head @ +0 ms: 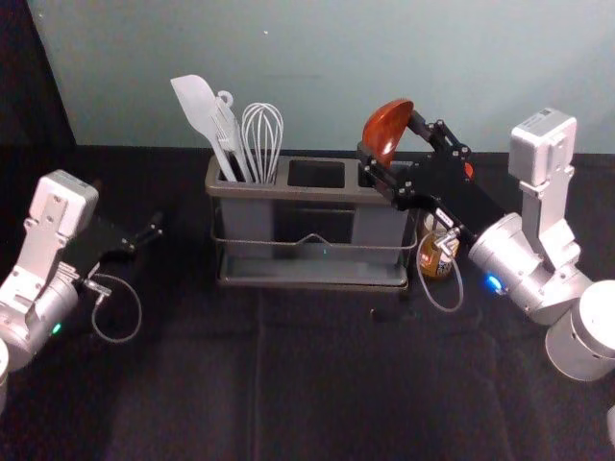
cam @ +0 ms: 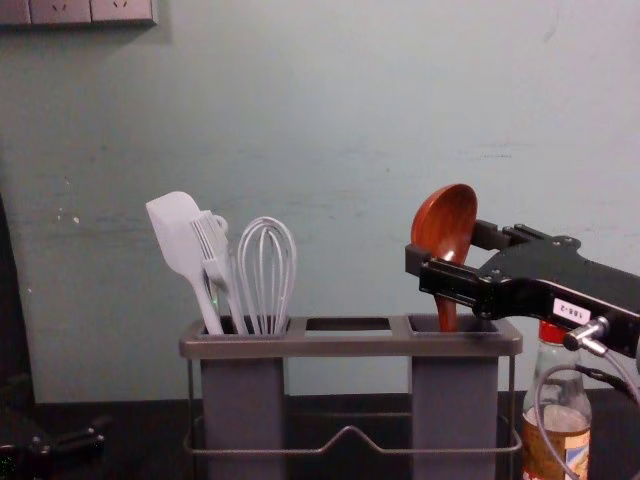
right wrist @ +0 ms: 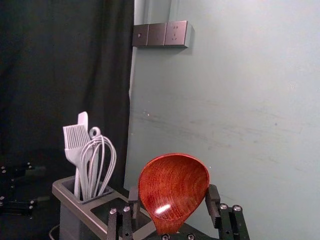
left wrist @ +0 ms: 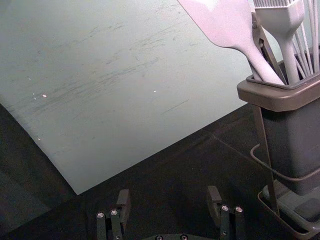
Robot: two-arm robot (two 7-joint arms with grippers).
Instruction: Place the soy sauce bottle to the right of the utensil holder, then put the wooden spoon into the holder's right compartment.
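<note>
The left gripper (left wrist: 169, 201) is wide open and empty. White tools (cam: 180, 240) stand left of the right gripper (cam: 448, 248), whose part-open fingers seem snug on the spoon (cam: 446, 215): light, hard, maybe slidy, so pinch the bowl's sides. Its handle dips into the holder (cam: 350, 347) below. The bottle (cam: 575, 442) under that arm could get bumped

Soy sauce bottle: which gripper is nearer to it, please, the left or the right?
Right. The right gripper is at the wooden spoon, above and left of the bottle; the left gripper is left of the utensil holder.
</note>
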